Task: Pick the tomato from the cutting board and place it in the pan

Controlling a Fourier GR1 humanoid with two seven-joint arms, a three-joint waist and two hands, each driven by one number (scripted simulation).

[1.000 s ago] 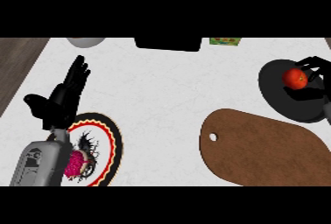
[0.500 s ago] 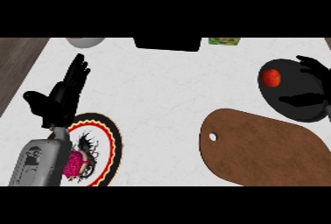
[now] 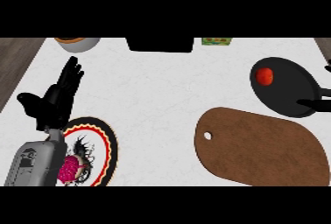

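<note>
The red tomato (image 3: 264, 76) lies inside the black pan (image 3: 291, 94) at the right, toward the pan's far left side. Nothing touches it. Only black fingers (image 3: 315, 104) of my right hand show at the view's right edge, spread apart beside the pan and clear of the tomato. The brown cutting board (image 3: 258, 148) sits in front of the pan with nothing on it. My left hand (image 3: 55, 98) rests open at the left, fingers up, far from the pan.
A round patterned plate (image 3: 107, 146) with a pink item lies under my left forearm. Along the back edge stand a plant pot, a black object (image 3: 160, 43) and a small green box (image 3: 216, 41).
My right hand has let go of the tomato and drawn back to the right, nearly out of view. The tomato now lies in the pan. The left hand has not moved.
</note>
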